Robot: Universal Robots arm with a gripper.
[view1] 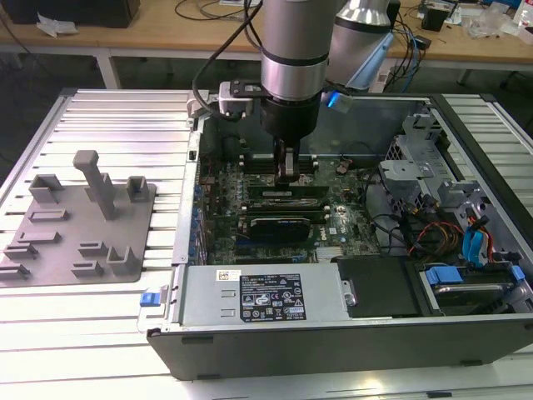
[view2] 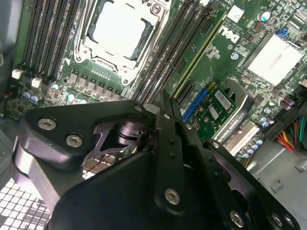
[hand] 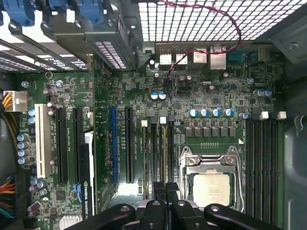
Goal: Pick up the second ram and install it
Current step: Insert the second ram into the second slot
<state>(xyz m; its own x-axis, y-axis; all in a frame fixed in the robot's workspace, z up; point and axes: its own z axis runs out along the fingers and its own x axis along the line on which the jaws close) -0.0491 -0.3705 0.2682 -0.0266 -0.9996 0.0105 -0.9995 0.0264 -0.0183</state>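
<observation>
My gripper [view1: 287, 173] reaches down into the open computer case [view1: 250, 350], low over the memory slots on the motherboard [view1: 333, 217]. In both wrist views its fingers [view2: 164, 103] [hand: 166, 188] are closed on a thin green ram stick. The stick [view2: 200, 51] [hand: 163, 148] is held edge-up just above the slots beside the square CPU socket [view2: 120, 31] [hand: 210, 184]. The fingertips sit over the middle of that row of slots, close to the stick's middle.
A grey holder plate [view1: 83, 225] with upright pegs lies on the slatted table at the exterior view's left. Inside the case are a black expansion card [view1: 287, 225], the power supply [view1: 258, 292], a drive cage [view1: 416, 167] and loose cables [view1: 433, 233].
</observation>
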